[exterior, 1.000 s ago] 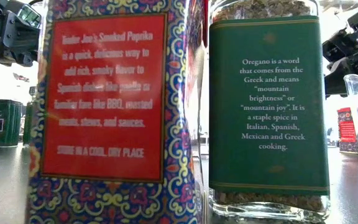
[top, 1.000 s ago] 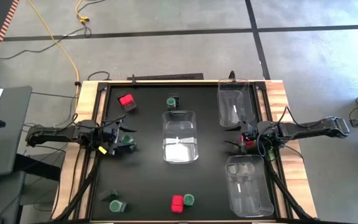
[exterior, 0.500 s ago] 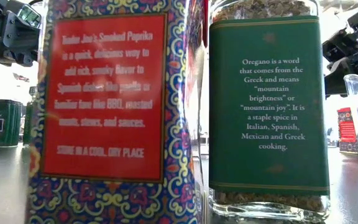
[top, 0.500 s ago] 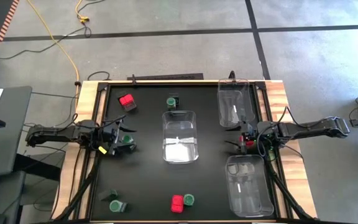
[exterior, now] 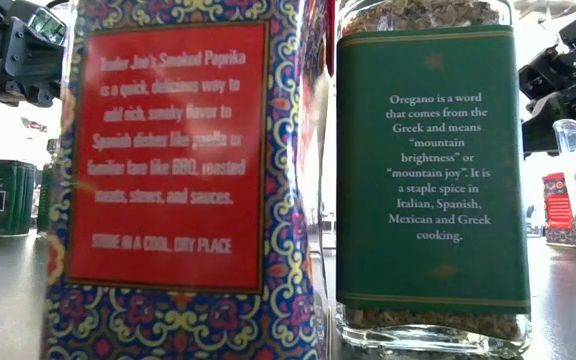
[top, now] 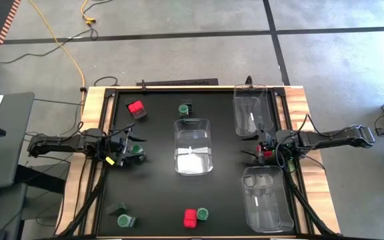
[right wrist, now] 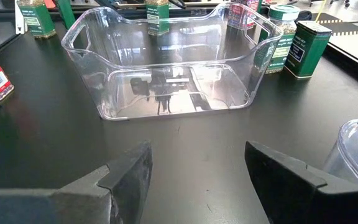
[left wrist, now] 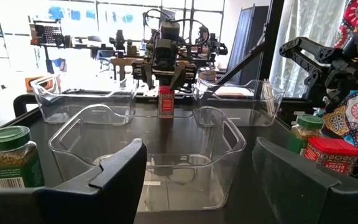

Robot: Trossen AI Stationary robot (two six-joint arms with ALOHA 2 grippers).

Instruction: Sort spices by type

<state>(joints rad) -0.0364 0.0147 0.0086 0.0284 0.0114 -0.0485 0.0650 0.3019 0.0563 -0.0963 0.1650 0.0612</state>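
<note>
At the table's centre stands an empty clear bin [top: 193,147], with two more clear bins [top: 252,111] [top: 267,198] at two and four o'clock, neither holding any spices. The left gripper [top: 127,153] at nine o'clock hovers with fingers apart over a green-topped jar [top: 137,150]; the right gripper [top: 264,148] at three o'clock, fingers likewise apart, hangs above a red tin [top: 267,153]. A smoked paprika tin [top: 190,218] touches an oregano jar [top: 203,214] at six o'clock; other spices sit at eleven, twelve and seven.
</note>
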